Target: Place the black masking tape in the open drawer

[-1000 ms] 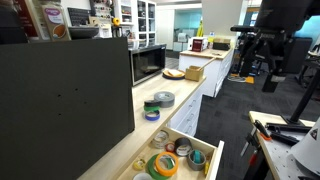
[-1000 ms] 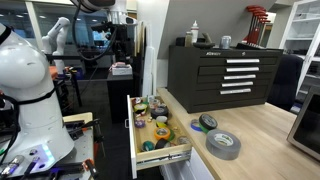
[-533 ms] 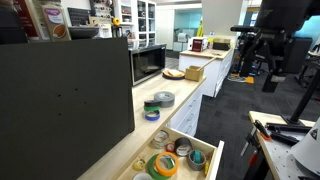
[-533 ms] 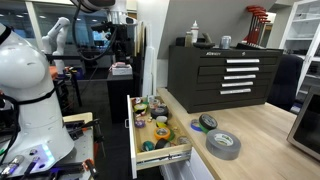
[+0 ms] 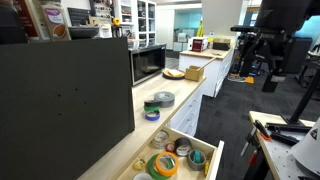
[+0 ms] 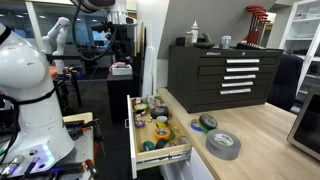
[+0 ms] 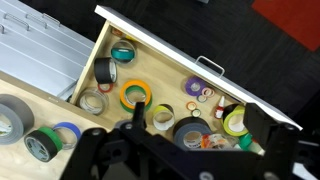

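Observation:
The black masking tape (image 7: 40, 143), a small black roll against a green roll, lies on the wooden counter beside the blue roll (image 7: 68, 130) and the wide grey roll (image 7: 8, 115). It also shows in both exterior views (image 5: 152, 105) (image 6: 207, 122). The drawer (image 7: 200, 58) is open, with pale wood sides and a white front, and holds several tape rolls. It shows in both exterior views (image 5: 213, 160) (image 6: 166, 157). My gripper (image 7: 197, 118) hangs high above the drawer, open and empty, well away from the black tape. In an exterior view it (image 6: 122, 42) sits out over the aisle.
A microwave (image 5: 148, 63) stands further along the counter. A black tool chest (image 6: 225, 72) stands on the counter behind the rolls. A large dark grey roll (image 7: 190, 133) and a green-yellow roll (image 7: 135, 94) lie in the drawer. A dark panel (image 5: 60, 100) blocks the near side.

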You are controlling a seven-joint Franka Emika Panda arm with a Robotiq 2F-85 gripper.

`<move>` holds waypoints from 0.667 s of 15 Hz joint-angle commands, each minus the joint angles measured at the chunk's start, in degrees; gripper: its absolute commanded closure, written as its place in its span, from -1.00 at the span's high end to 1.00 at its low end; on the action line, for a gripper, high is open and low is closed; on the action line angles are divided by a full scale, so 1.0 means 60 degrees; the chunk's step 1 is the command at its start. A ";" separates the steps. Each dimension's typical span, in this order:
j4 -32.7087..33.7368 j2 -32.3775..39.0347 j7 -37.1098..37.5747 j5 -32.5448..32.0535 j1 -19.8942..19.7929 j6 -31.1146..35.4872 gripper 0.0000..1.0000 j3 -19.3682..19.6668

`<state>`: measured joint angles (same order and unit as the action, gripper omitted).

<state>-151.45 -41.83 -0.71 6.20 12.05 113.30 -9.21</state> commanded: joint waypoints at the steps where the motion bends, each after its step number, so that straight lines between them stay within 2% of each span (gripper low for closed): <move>1: -0.0034 0.0212 0.0084 -0.0170 -0.0178 0.0280 1.00 0.0039; 4: 0.0032 0.0819 0.0263 -0.0525 -0.0642 0.0866 1.00 0.0077; 10: 0.0308 0.2749 0.0500 -0.1625 -0.1642 0.2939 1.00 0.0287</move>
<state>-151.41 -31.32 0.31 -0.10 4.41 125.99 -8.07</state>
